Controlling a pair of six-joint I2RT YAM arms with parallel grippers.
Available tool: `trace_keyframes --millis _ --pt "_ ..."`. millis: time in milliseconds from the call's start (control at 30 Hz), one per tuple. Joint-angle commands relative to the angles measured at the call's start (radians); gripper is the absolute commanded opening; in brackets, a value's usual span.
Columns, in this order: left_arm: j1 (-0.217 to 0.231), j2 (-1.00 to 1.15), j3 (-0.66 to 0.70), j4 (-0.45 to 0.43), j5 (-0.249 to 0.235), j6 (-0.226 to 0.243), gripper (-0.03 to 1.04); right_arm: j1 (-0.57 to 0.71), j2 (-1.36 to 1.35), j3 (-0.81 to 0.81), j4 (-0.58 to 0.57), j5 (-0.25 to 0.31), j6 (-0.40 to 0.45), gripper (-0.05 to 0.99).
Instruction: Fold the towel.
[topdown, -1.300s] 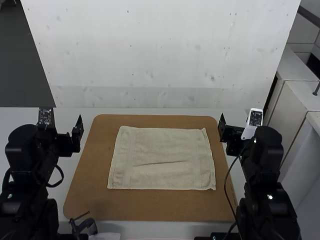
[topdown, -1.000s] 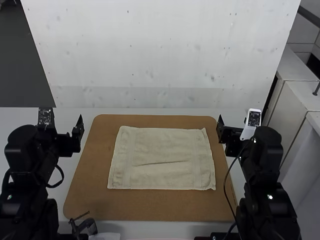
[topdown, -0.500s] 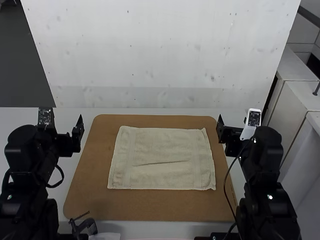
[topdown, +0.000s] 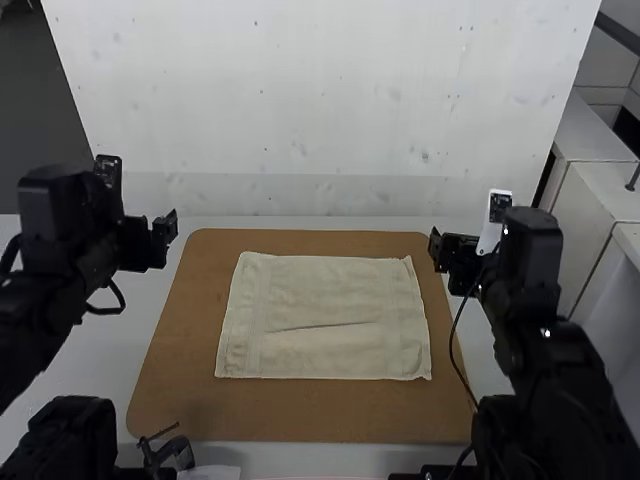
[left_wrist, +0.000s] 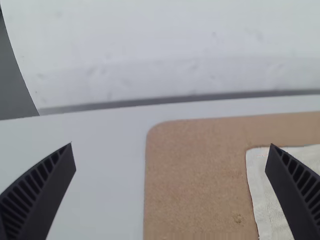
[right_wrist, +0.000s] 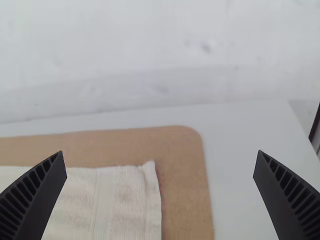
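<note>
1. Over the desk (topdown: 100, 355), just outside the left edge of the board (topdown: 300, 415): left tool (left_wrist: 170, 145), set wide, with nothing in its grasp. From there, towel (topdown: 320, 315) off to the right and toward the desk's near side, apart, with a strip of board between.
2. Across the middle of the board: towel, spread flat, with long axis running left to right and a shallow crease near the centre. Looks slightly turned up at the far right corner (topdown: 407, 262). Cannot tell whether single or doubled in thickness.
3. By the board's far right corner: right tool (right_wrist: 159, 151), also wide and empty, with towel to the left and a little toward the near side. Sits nearer to the towel than the left tool does.
4. By count: two tools, one towel, one board, one desk.
5. Probably calls for moving both tools inward and down to the towel's short ends. Could pinch too shallowly and lose an edge.
</note>
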Motion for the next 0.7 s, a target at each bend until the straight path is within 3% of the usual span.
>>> trace_keyframes --millis 0,233,667 --pt "-0.019 0.139 0.080 -0.003 0.007 -0.013 0.97 0.012 0.176 0.098 0.008 -0.015 0.003 0.96" --pt "-0.027 0.402 0.182 -0.012 0.007 -0.068 0.97 0.013 0.630 0.280 0.025 -0.026 0.036 0.96" --pt "-0.016 0.633 0.261 0.023 0.036 -0.082 0.97 0.047 1.276 0.610 0.080 -0.055 0.013 0.95"
